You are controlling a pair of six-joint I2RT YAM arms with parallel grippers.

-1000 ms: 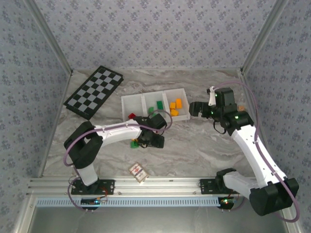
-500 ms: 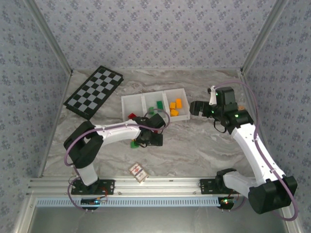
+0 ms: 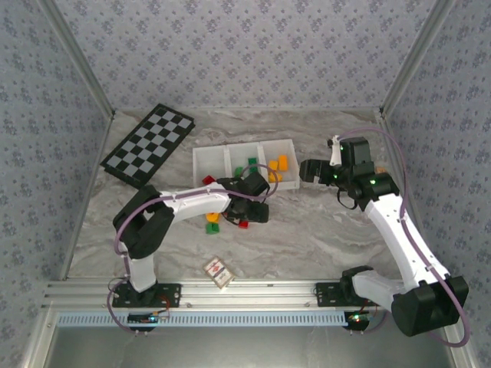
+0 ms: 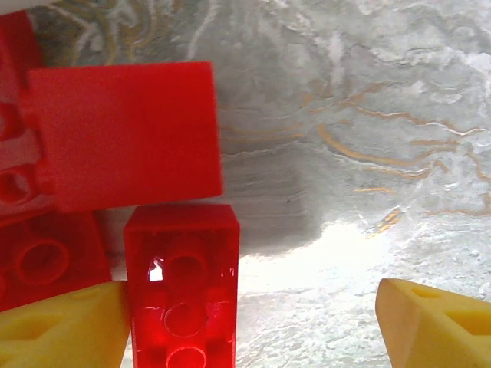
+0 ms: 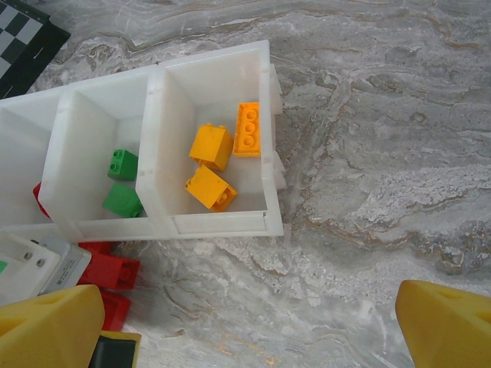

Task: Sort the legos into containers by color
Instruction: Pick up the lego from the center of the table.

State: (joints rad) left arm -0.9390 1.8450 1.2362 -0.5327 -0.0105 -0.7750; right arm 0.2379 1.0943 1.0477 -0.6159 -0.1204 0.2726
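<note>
Left hand [image 4: 249, 322] is hovering, spread, over red legos [image 4: 182, 291] lying on the table [image 4: 368, 153]. Right hand [image 5: 249, 326] is hanging spread wide near the tray [image 5: 267, 115], which is holding orange legos [image 5: 211, 146] and green legos [image 5: 123, 165] in separate compartments.

txt: none legible | card [image 3: 218, 270]: red mark, unreadable

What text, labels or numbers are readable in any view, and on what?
No legible text anywhere.
white card: carries a red mark, too small to read.
orange brick: studs show no lettering that can be made out.
</note>
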